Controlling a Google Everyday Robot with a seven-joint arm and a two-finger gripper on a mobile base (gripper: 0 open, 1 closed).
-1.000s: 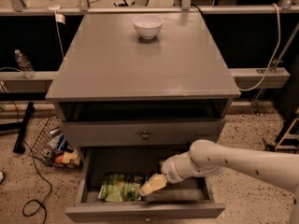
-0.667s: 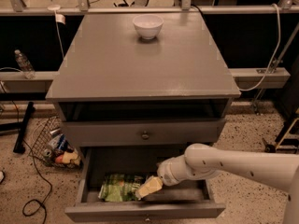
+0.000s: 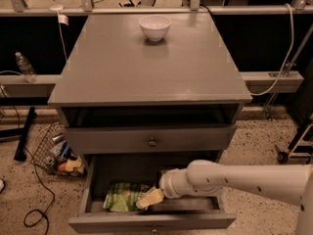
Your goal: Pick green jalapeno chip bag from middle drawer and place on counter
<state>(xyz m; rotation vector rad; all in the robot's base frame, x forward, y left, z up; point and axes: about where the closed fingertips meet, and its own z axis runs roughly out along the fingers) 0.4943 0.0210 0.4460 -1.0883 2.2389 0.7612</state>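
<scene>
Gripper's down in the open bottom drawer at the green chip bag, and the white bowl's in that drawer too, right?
No. The camera view shows the white bowl on the counter, near its back edge, not in the drawer. The gripper is indeed down in that open drawer at the green chip bag.

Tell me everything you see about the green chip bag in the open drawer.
The green jalapeno chip bag is a small crinkly packet, light and dark green. It lies flat in the open middle drawer, left of centre. The tool is at its right edge; contact is unclear.
</scene>
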